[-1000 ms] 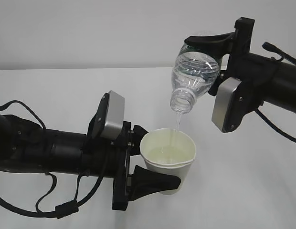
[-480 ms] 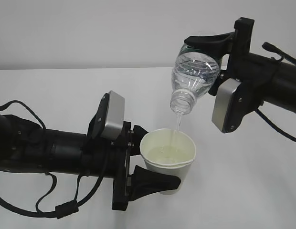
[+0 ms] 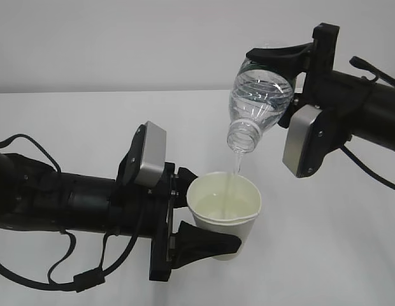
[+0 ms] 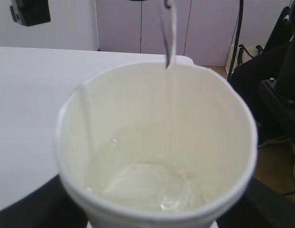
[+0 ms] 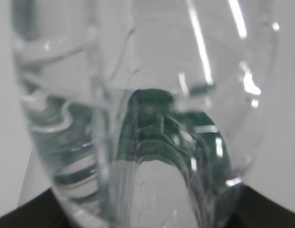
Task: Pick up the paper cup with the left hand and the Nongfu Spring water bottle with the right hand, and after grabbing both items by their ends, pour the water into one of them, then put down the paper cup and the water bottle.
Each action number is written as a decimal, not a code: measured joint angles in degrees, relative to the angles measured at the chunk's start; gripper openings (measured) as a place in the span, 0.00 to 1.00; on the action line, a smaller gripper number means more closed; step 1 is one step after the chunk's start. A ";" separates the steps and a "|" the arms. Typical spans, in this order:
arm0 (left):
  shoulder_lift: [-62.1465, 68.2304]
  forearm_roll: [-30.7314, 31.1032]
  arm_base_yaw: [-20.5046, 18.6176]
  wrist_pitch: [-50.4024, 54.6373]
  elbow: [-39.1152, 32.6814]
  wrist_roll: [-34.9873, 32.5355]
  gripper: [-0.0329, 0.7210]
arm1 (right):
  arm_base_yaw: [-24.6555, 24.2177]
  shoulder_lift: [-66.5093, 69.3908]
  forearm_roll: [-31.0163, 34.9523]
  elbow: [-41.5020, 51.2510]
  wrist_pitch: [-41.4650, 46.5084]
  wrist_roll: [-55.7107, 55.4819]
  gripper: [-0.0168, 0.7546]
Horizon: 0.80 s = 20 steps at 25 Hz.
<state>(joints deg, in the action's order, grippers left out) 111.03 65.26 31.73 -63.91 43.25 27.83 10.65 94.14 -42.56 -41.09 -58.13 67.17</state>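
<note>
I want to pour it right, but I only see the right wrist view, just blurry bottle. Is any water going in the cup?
Observer: Yes. A thin stream of water falls from the bottle mouth into the paper cup.
Operator: Who holds the cup?
Observer: The left gripper grips it from the side, upright, just below the bottle.
Operator: Is the cup full?
Observer: No. The left wrist view shows water pooled only in the bottom, well under the rim.
</note>
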 joint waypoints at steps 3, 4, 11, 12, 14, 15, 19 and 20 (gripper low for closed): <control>0.00 0.00 0.00 0.00 0.00 0.00 0.72 | 0.00 0.00 0.00 0.00 0.00 0.00 0.56; 0.00 0.00 0.00 0.00 0.00 0.00 0.72 | 0.00 0.00 0.00 0.00 0.00 0.00 0.56; 0.00 0.00 0.00 0.00 0.00 0.00 0.72 | 0.00 0.00 0.00 0.00 0.00 0.00 0.56; 0.00 0.00 0.00 0.00 0.00 0.00 0.72 | 0.00 0.00 0.00 0.00 0.00 0.00 0.56; 0.00 0.00 0.00 0.00 0.00 0.00 0.72 | 0.00 0.00 0.00 0.00 0.00 0.00 0.56; 0.00 0.00 0.00 0.00 0.00 0.00 0.72 | 0.00 0.00 0.00 0.00 0.00 0.00 0.56; 0.00 0.00 0.00 0.00 0.00 0.00 0.72 | 0.00 0.00 0.00 0.00 0.00 0.00 0.56; 0.00 0.00 0.00 0.00 0.00 0.00 0.72 | 0.00 0.00 0.00 0.00 0.00 0.00 0.56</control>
<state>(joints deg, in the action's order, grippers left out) 111.03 65.26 31.73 -63.91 43.25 27.83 10.65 94.14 -42.56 -41.09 -58.13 67.17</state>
